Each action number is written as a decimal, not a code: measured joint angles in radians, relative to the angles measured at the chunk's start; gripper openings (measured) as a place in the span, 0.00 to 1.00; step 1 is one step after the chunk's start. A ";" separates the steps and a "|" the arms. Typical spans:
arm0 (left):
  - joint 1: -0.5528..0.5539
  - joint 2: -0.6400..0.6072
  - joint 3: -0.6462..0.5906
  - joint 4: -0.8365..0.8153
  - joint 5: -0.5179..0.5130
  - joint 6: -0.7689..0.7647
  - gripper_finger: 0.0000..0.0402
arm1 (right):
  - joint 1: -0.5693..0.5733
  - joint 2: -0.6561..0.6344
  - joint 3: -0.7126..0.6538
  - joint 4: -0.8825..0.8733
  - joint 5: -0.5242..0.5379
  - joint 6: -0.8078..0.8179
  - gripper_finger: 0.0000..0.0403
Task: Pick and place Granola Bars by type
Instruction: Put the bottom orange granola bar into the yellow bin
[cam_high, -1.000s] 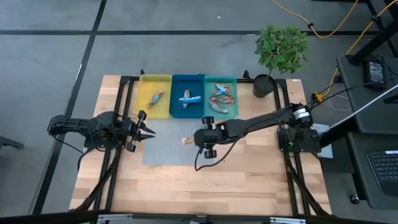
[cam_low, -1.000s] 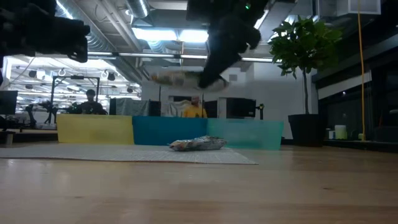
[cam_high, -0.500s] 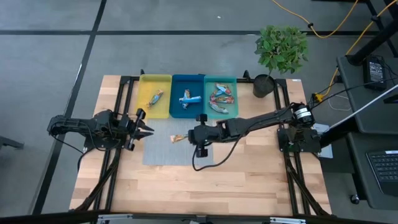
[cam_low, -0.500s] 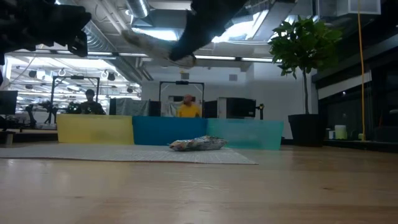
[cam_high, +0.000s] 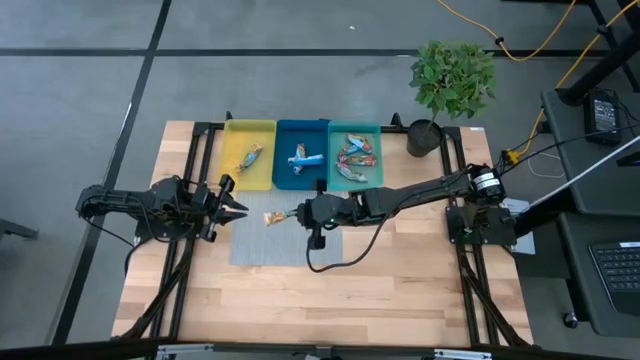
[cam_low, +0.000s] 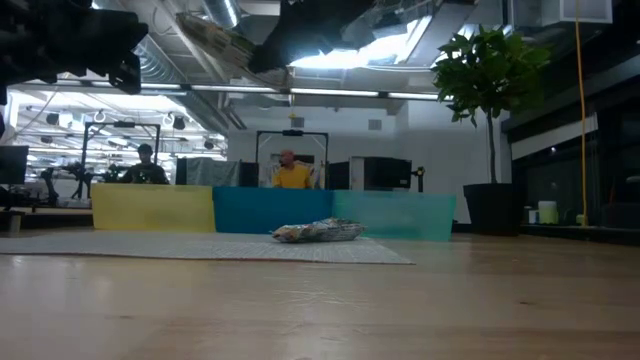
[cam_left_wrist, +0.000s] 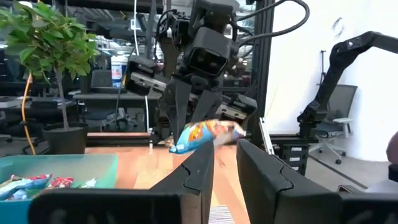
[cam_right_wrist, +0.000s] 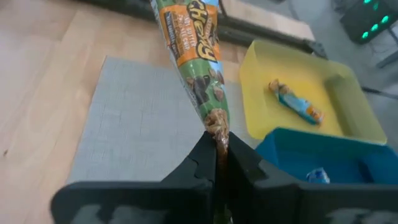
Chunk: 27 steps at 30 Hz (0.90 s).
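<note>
My right gripper (cam_high: 293, 215) is shut on a granola bar (cam_high: 272, 218) in a green-and-orange wrapper, high over the left part of the grey mat (cam_high: 262, 245). In the low view another bar (cam_low: 318, 232) lies flat on the mat; the high view does not show it. Along the far edge stand a yellow tray (cam_high: 232, 160), a blue tray (cam_high: 282, 160) and a teal tray (cam_high: 375, 175), each with bars inside. My left gripper (cam_high: 240, 208) waits at the mat's left edge, level, with a narrow gap between its fingers (cam_left_wrist: 202, 171), pointing at the held bar (cam_left_wrist: 205, 134). My right gripper pinches the bar's crimped end seam (cam_right_wrist: 217, 138) between its two fingers (cam_right_wrist: 204, 158). The fingers come from the table's right, slanting a little downward, in line with the bar. The bar sticks out beyond them toward the table's left, lifted clear of the mat.
A potted plant (cam_high: 428, 135) stands at the table's far right corner. The yellow tray holds one blue-wrapped bar (cam_right_wrist: 297, 106). Bare wood lies near and to the right of the mat. Beyond the table, a person in yellow (cam_low: 293, 176) shows in the room.
My right gripper has risen and gone toward the table's left edge, tipping up from a steep downward slant toward level. The held bar has swung up and leftward with it, from over the mat's middle to over its left part. The bar on the mat has stayed put.
</note>
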 joint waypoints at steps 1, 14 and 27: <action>0.000 0.000 0.000 0.000 -0.006 0.000 0.17 | -0.003 0.000 0.000 0.014 -0.004 -0.010 0.04; 0.000 0.000 0.000 -0.007 -0.048 0.014 0.54 | -0.048 0.000 0.001 0.165 -0.136 -0.025 0.04; -0.001 0.075 0.055 0.052 -0.140 0.050 0.70 | -0.088 0.000 0.001 0.223 -0.171 -0.021 0.06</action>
